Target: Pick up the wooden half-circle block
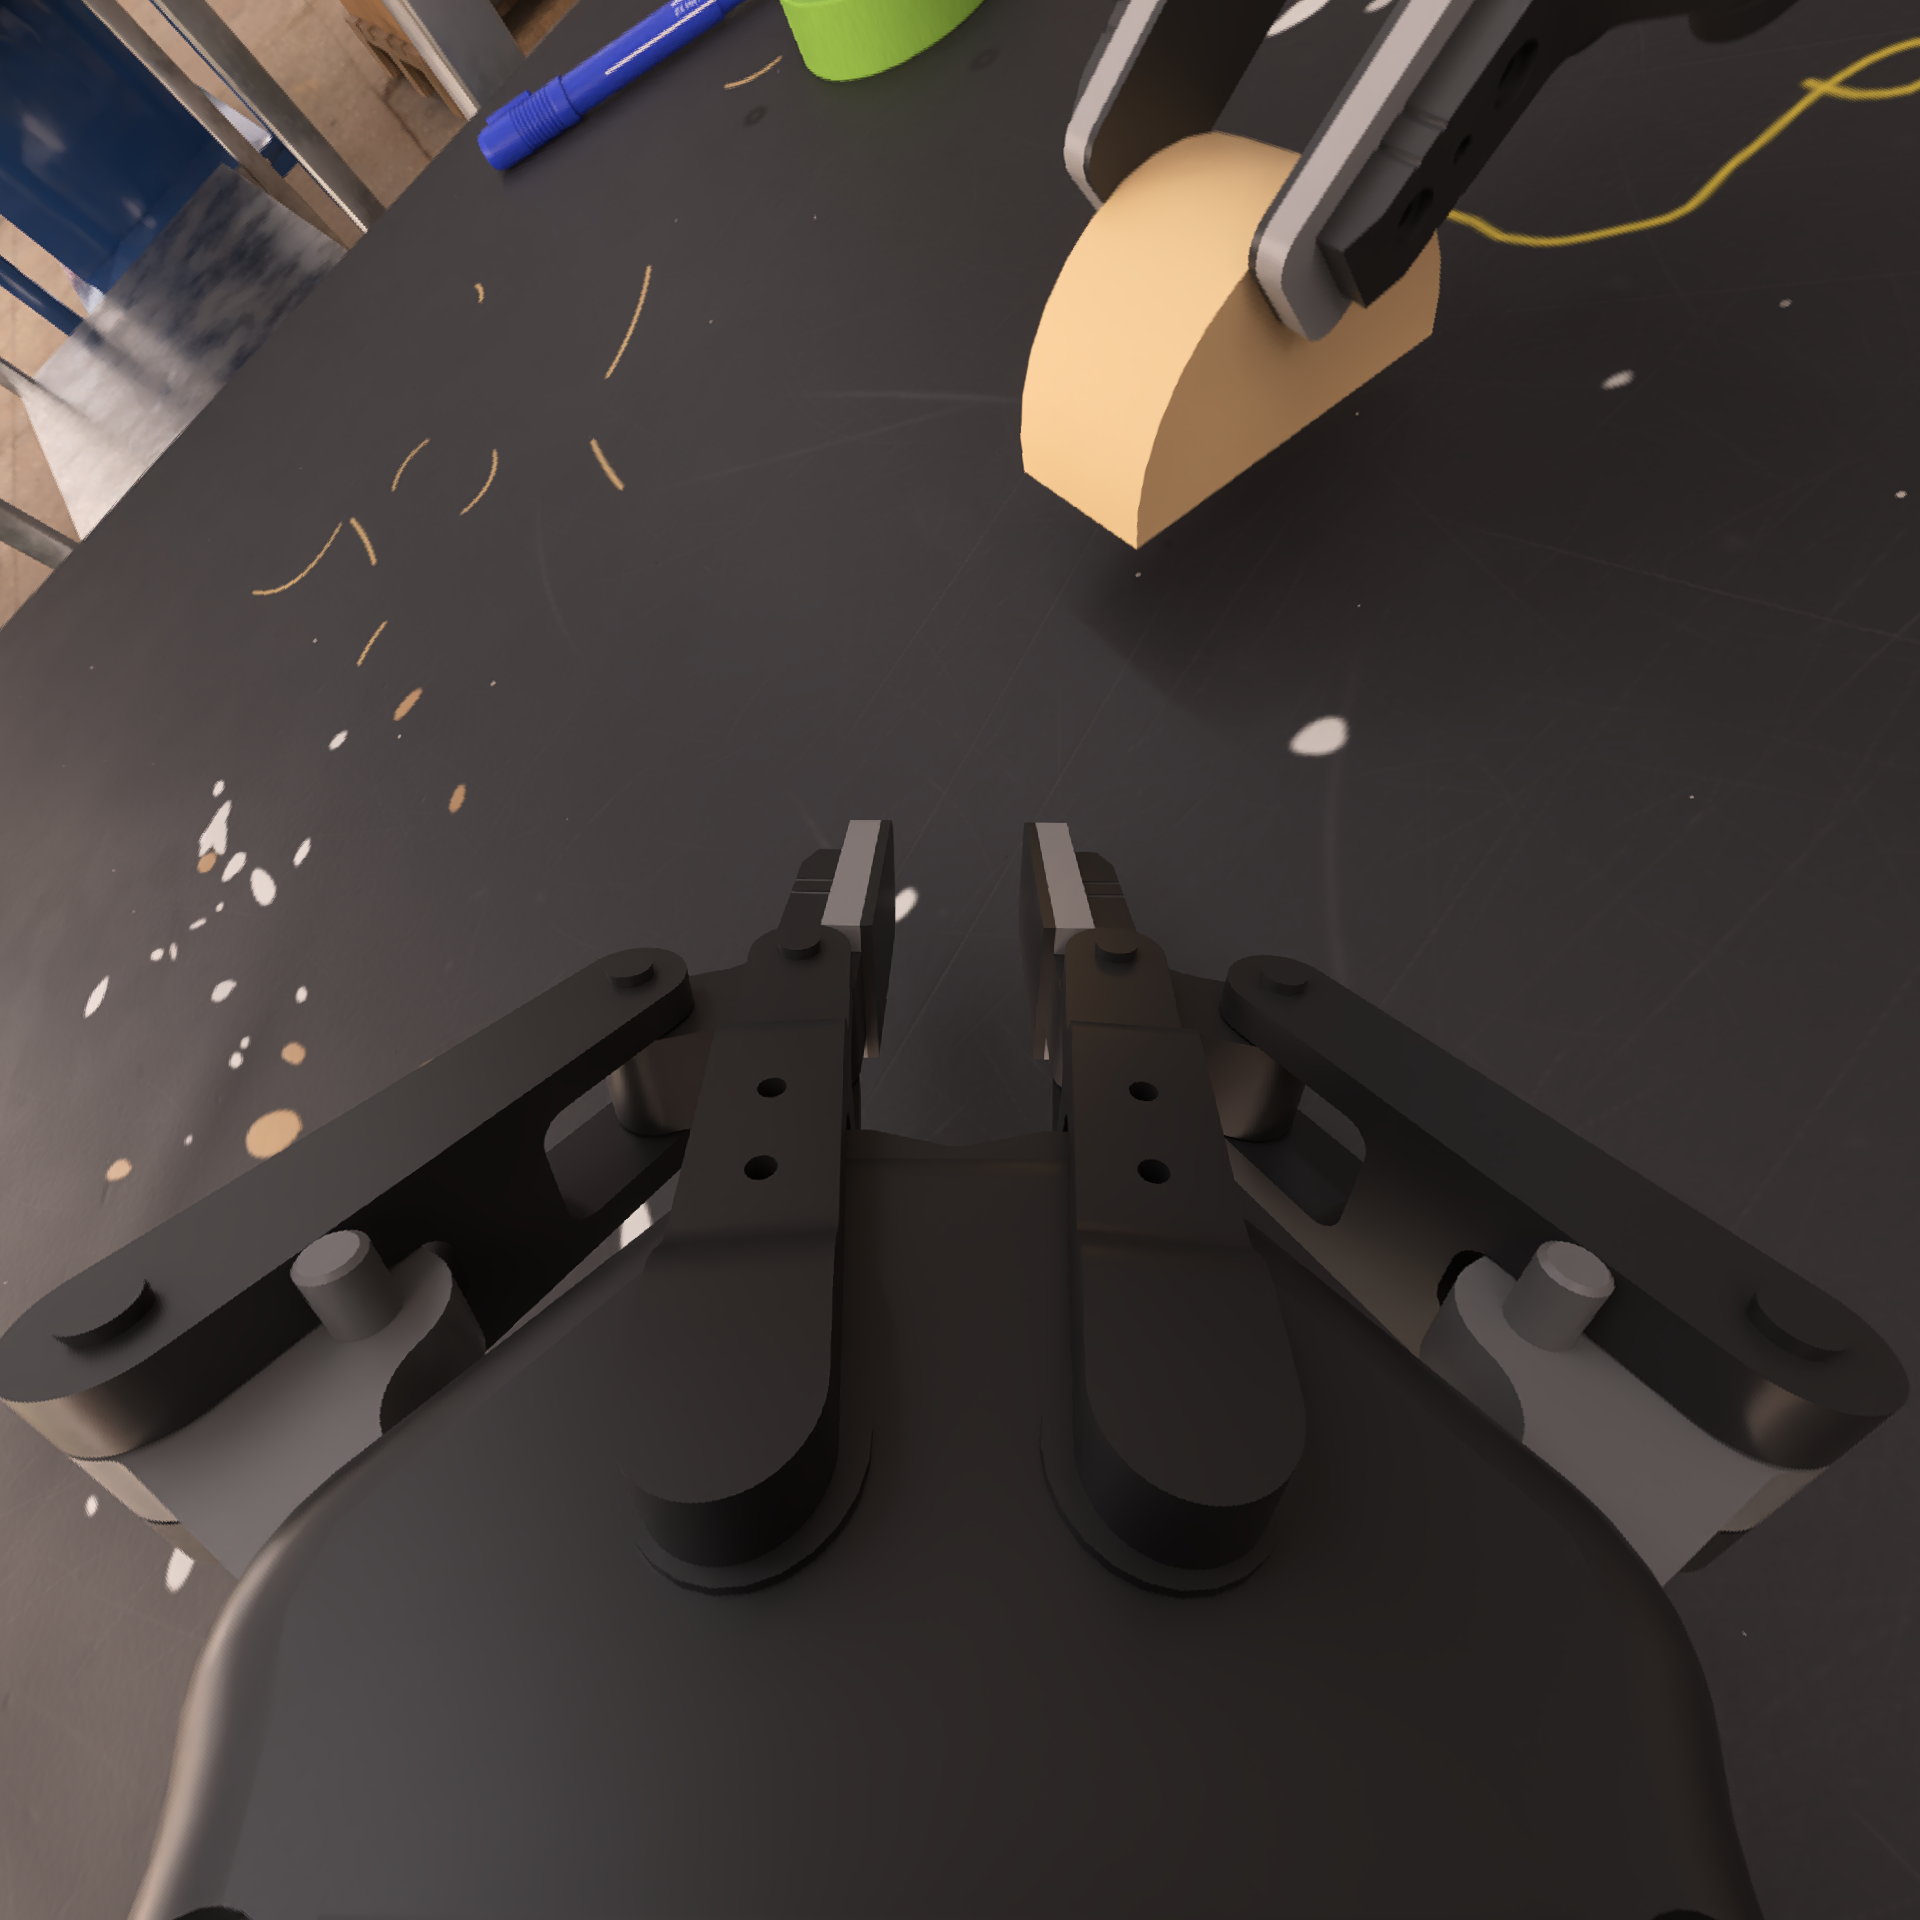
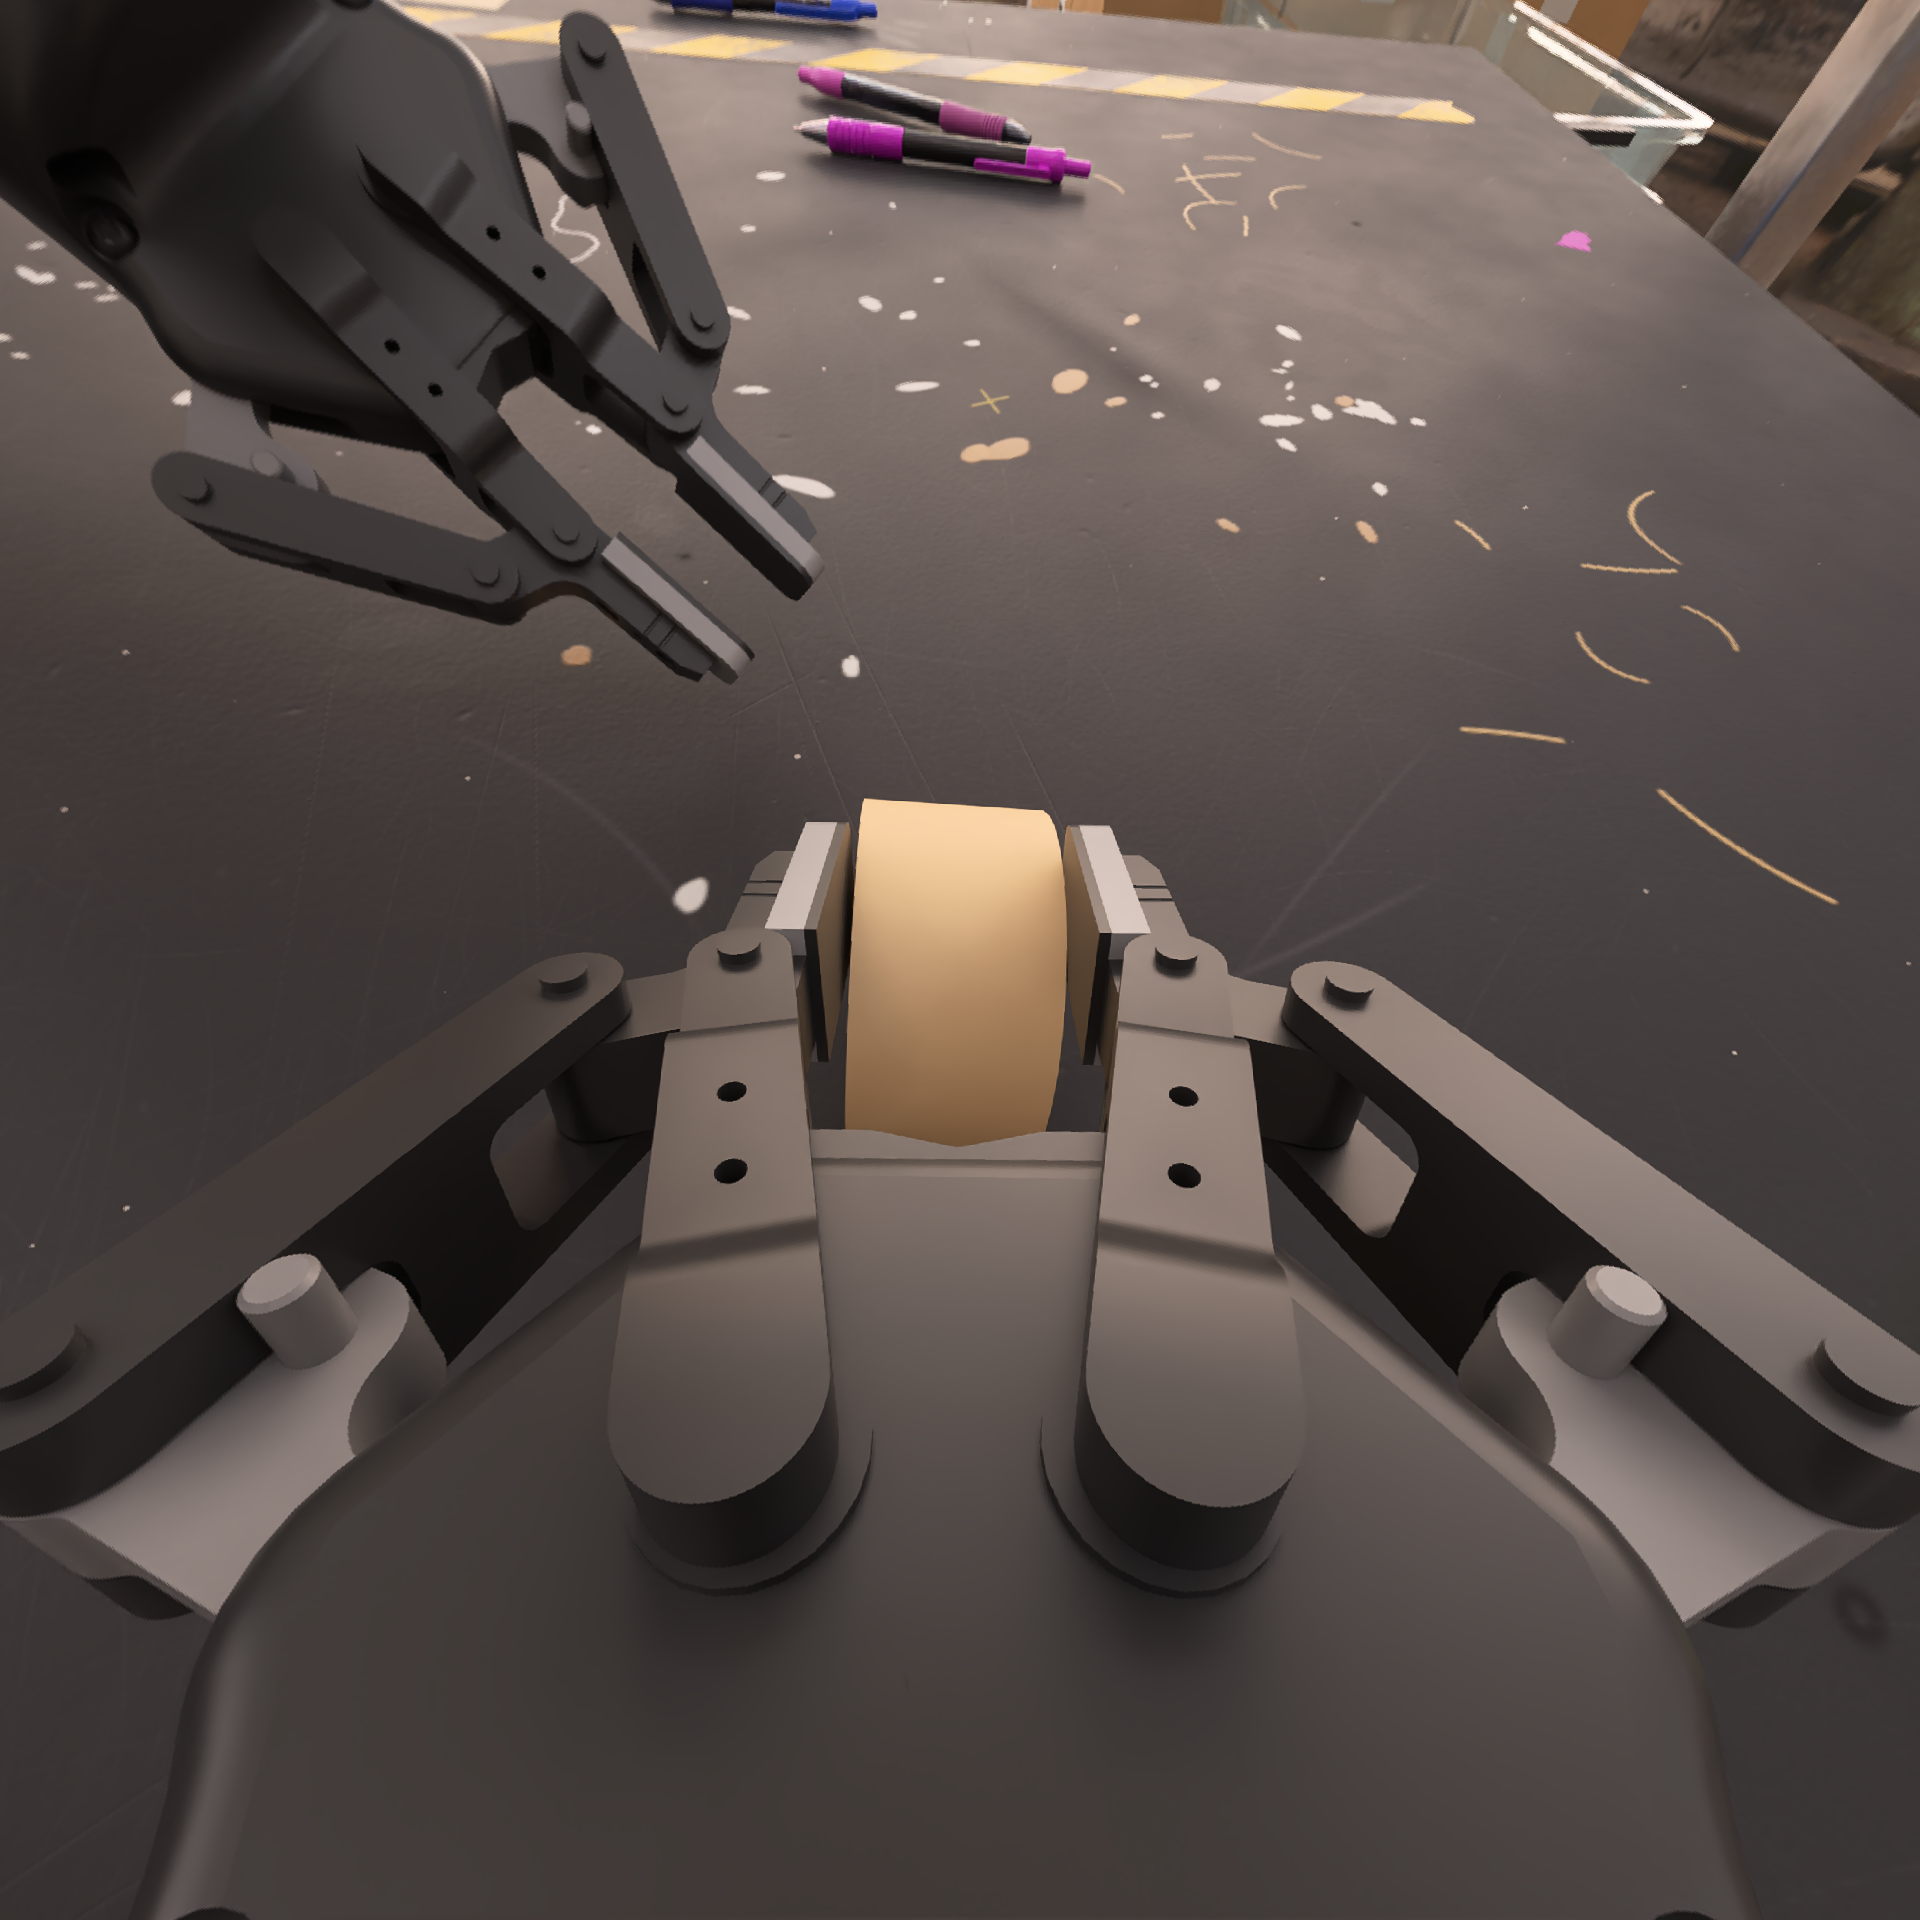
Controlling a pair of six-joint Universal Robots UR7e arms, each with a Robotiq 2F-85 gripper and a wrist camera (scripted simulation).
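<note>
The wooden half-circle block [image 1: 1143,343] is light tan and sits tilted between the fingers of my right gripper [image 1: 1195,229], at the upper right of the left wrist view. Its lowest corner hangs close to the dark table [image 1: 727,623]. In the right wrist view the block's curved face [image 2: 956,966] fills the gap of my right gripper [image 2: 961,862], with both pads pressed on its flat sides. My left gripper [image 1: 958,873] is open and empty, low over the table, short of the block. It also shows in the right wrist view [image 2: 764,623], at the upper left.
A blue marker [image 1: 582,94] and a green container [image 1: 873,36] lie at the far edge, with a yellow cable [image 1: 1662,208] to the right. Two purple pens [image 2: 935,145] and a blue pen [image 2: 769,8] lie far across the table. A metal frame post [image 2: 1808,135] stands at a corner.
</note>
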